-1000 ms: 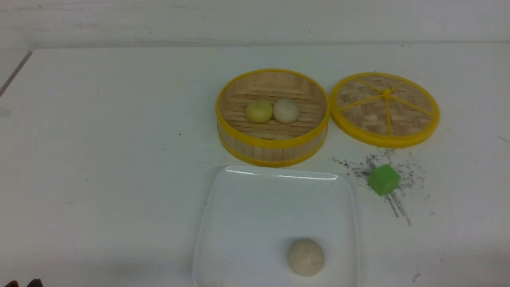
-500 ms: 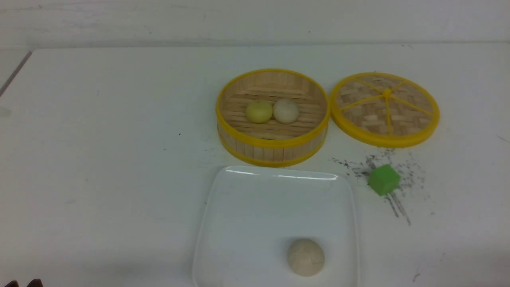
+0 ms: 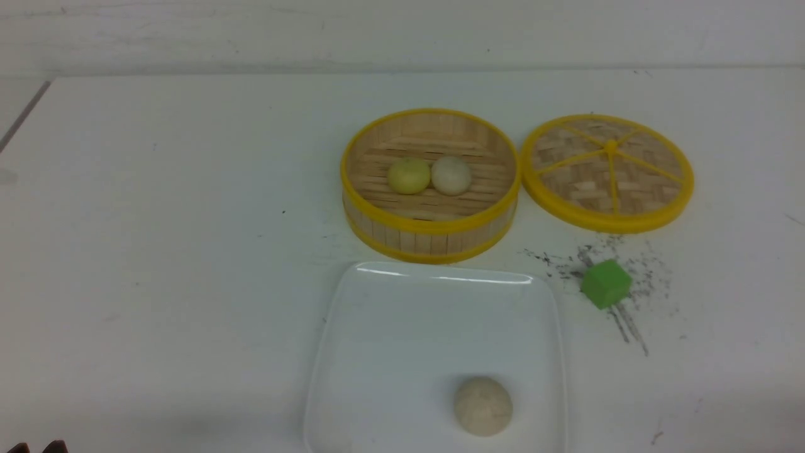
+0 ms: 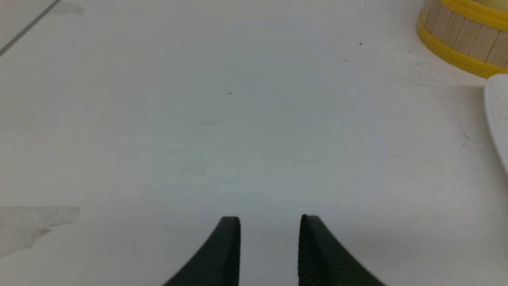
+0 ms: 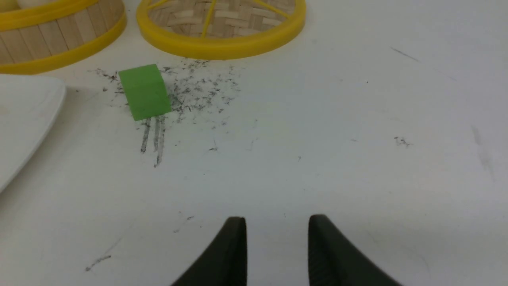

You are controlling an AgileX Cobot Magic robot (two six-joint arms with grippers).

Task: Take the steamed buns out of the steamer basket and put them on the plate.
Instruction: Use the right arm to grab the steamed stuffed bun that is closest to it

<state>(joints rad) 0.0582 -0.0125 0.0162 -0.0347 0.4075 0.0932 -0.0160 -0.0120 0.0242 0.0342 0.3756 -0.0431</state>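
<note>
Front view: the yellow bun (image 3: 409, 175) and white bun (image 3: 451, 175) sit touching inside the basket (image 3: 430, 242), which stands just behind the plate (image 3: 402, 327). The plate carries a speckled bun (image 3: 483, 406). The lid (image 3: 607, 171) lies flat to the right of the basket, and a green cube (image 3: 605, 284) sits near it on the table (image 3: 157, 220).

Left wrist view: the left fingers (image 4: 228, 254) stand apart over the table, holding nothing.

Right wrist view: the right fingers (image 5: 234, 254) stand apart and empty, well apart from the cube.

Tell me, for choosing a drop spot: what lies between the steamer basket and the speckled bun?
Front view: nothing but bare plate, from its far edge near the steamer basket to the speckled bun.
</note>
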